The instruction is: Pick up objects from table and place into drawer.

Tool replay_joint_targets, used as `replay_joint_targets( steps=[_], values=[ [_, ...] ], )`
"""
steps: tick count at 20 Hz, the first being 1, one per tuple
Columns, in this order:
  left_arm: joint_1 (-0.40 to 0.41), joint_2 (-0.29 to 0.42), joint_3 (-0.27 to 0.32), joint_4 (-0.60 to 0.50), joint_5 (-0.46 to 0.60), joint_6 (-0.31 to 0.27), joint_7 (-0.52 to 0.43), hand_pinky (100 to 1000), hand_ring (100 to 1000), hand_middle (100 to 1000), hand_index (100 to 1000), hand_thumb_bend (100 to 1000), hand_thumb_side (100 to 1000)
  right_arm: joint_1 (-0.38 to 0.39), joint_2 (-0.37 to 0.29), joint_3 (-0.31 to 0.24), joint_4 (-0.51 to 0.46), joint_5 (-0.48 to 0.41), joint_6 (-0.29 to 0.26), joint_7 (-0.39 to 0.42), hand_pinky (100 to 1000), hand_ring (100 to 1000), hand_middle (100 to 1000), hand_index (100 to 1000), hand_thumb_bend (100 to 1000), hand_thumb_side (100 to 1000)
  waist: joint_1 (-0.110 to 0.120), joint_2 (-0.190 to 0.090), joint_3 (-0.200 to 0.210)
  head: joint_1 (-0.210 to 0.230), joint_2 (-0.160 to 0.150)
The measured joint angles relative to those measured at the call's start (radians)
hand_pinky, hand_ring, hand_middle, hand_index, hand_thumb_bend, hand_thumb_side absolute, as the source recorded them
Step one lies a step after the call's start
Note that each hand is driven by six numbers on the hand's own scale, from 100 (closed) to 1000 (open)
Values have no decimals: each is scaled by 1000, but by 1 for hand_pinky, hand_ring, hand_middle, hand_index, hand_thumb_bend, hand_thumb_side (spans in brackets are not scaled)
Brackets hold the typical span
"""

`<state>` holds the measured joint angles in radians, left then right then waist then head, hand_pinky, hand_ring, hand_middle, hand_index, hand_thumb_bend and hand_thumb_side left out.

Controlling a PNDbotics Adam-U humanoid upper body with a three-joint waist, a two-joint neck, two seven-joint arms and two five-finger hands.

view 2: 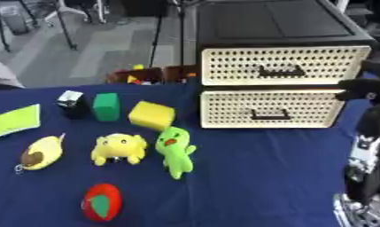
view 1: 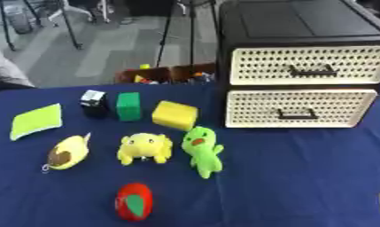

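I see my right arm only at the right edge of the right eye view, dark links going up past the drawer unit; the right hand (view 2: pixel 362 88) seems to be the dark shape near the upper drawer's corner, and I cannot tell if its fingers are spread or curled. The left hand is not visible in any view.

Just beside this hand stands the drawer unit (view 2: pixel 278 22), black, with two cream perforated fronts. Both the upper drawer (view 2: pixel 282 66) and the lower drawer (view 2: pixel 270 108) look closed, so I judge that no object is picked yet and the first step is to pull one drawer open by its dark handle.

Farther away from the hand, on the blue table (view 1: pixel 301 168), the objects lie free and apart: nearest the yellow sponge block (view 1: pixel 176 115) and the green plush (view 1: pixel 202 150), then the yellow frog plush (view 1: pixel 145 148), the red ball toy (view 1: pixel 134 201), the green block (view 1: pixel 128 106), the small dark box (view 1: pixel 93 103), the avocado plush (view 1: pixel 68 153), and farthest the lime cloth (view 1: pixel 36 120).
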<state>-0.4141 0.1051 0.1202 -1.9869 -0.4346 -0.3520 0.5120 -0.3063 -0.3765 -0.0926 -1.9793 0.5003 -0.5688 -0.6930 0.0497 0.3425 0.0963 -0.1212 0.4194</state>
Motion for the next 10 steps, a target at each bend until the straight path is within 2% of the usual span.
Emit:
replay_joint_targets(
  steps=[4, 7, 10],
  values=[
    [0, 0, 0, 0, 0, 0, 0, 503, 735, 749, 914, 307, 846, 43, -67, -17, 0, 29, 12, -12, 453, 537, 689, 845, 100, 815, -5, 0, -3, -5, 0],
    [0, 0, 0, 0, 0, 0, 0, 503, 735, 749, 914, 306, 850, 94, -161, -39, 0, 99, 45, -25, 357, 492, 612, 857, 100, 815, -10, -1, -5, -9, 0],
    [1, 0, 0, 0, 0, 0, 0, 503, 735, 749, 914, 305, 847, 137, -266, -50, 0, 186, 141, 33, 199, 400, 475, 860, 100, 652, -14, -4, -7, -13, 0]
  ],
)
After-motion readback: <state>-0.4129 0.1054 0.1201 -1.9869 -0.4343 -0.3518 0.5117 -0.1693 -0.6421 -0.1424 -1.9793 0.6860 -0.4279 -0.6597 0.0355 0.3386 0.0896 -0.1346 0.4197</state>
